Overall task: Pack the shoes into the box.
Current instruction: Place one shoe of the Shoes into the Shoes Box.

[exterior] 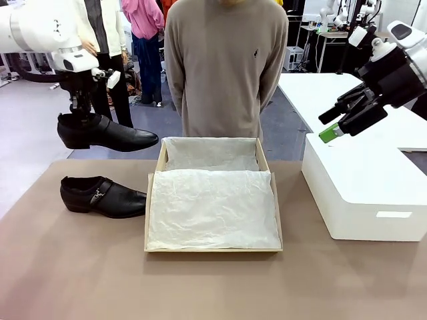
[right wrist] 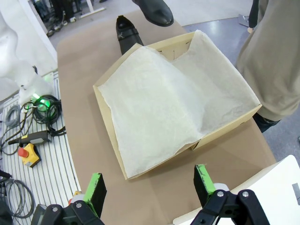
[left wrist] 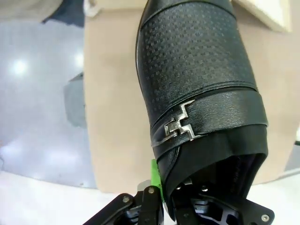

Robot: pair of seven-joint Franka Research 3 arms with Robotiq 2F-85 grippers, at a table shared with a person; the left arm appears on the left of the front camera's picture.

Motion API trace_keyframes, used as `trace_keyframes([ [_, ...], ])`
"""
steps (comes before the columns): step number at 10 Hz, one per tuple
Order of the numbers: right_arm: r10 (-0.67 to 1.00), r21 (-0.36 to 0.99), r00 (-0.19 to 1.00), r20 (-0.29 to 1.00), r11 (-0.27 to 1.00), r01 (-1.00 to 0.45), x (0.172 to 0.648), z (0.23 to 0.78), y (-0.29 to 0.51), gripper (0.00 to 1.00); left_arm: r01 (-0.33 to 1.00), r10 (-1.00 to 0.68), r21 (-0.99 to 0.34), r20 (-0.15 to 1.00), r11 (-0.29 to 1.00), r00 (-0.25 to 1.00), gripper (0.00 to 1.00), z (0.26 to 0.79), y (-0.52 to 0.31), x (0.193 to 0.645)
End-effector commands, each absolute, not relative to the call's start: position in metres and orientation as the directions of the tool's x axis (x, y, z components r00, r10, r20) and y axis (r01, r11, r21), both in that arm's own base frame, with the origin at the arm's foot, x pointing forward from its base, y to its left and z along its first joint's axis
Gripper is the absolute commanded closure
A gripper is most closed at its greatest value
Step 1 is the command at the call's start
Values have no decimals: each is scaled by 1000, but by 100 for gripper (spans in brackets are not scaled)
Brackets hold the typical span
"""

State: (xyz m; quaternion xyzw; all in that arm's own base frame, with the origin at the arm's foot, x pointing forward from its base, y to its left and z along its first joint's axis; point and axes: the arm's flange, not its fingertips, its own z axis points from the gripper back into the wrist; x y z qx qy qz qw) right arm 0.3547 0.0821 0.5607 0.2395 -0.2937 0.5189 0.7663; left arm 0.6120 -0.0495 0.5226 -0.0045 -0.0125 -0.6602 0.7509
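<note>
My left gripper (exterior: 83,111) is shut on the heel end of one black shoe (exterior: 107,133), holding it in the air left of the box, toe pointing toward the box. The left wrist view has that shoe (left wrist: 197,70) close up with its metal buckle, the gripper (left wrist: 172,199) clamped on its collar. The other shoe (exterior: 103,195) lies on the table below it. The cardboard box (exterior: 146,220) sits mid-table, lined with white tissue paper (exterior: 212,207). My right gripper (exterior: 331,128) hangs open, high at the right. From its wrist view, the gripper (right wrist: 150,185) looks down on the box (right wrist: 229,123).
A bigger white box (exterior: 367,187) stands on the table at the right, under my right gripper. A person (exterior: 227,67) stands at the far edge right behind the cardboard box. Bare brown table lies in front of the box.
</note>
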Motion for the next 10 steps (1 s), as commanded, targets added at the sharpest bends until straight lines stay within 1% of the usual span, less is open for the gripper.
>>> trace_keyframes([
  [1, 639, 55, 262, 723, 325, -944, 357, 560, 83, 0, 991, -989, -62, 84, 118, 123, 100, 529, -63, 597],
  [3, 639, 55, 262, 723, 325, -944, 357, 560, 83, 0, 989, -986, -88, 105, 120, 129, 100, 528, -81, 587],
  [5, 639, 55, 262, 723, 325, -944, 357, 560, 83, 0, 984, -983, -104, 98, 147, 157, 100, 525, -91, 585],
  [6, 639, 55, 262, 723, 325, -944, 357, 560, 83, 0, 991, -990, -93, 93, 97, 106, 100, 526, -88, 591],
  [10, 639, 55, 262, 723, 325, -944, 357, 560, 83, 0, 991, -990, -93, 93, 97, 106, 100, 526, -88, 591],
])
